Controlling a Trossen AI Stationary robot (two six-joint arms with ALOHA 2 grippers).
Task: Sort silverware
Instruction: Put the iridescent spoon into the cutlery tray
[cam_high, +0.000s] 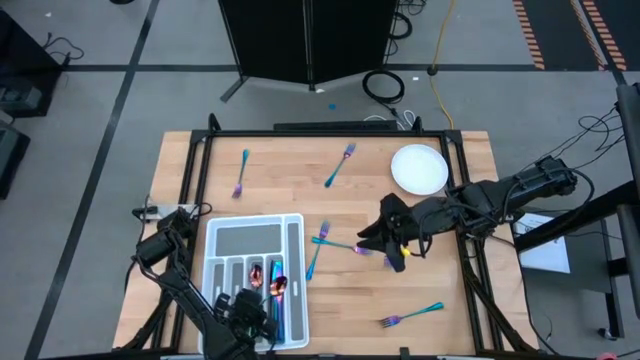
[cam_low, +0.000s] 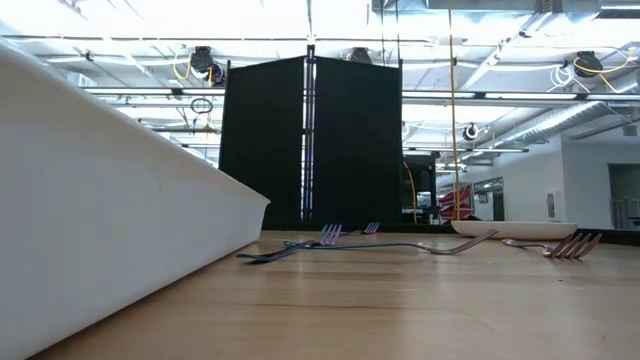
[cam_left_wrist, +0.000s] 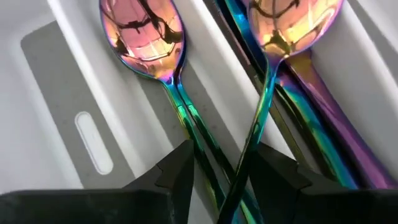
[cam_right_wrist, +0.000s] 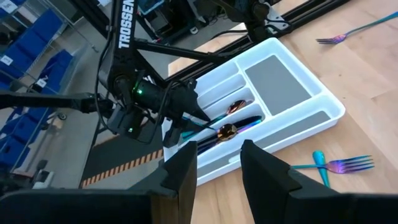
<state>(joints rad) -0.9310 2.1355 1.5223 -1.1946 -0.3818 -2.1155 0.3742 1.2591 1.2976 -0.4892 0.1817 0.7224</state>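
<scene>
This is a robotics lab or industrial test hall: a butcher-block wooden desk in a black metal frame stands on a grey concrete floor, with a strip of orange-and-black hazard tape in one corner and loose black and yellow cables lying behind it. A tall black folding partition screen shuts off the space behind the desk, under an open ceiling of exposed white pipes and ducts with bright strip lighting. The right wrist view adds stacked blue plastic storage bins on shelving and a black arm link lettered "TROSSEN".
</scene>
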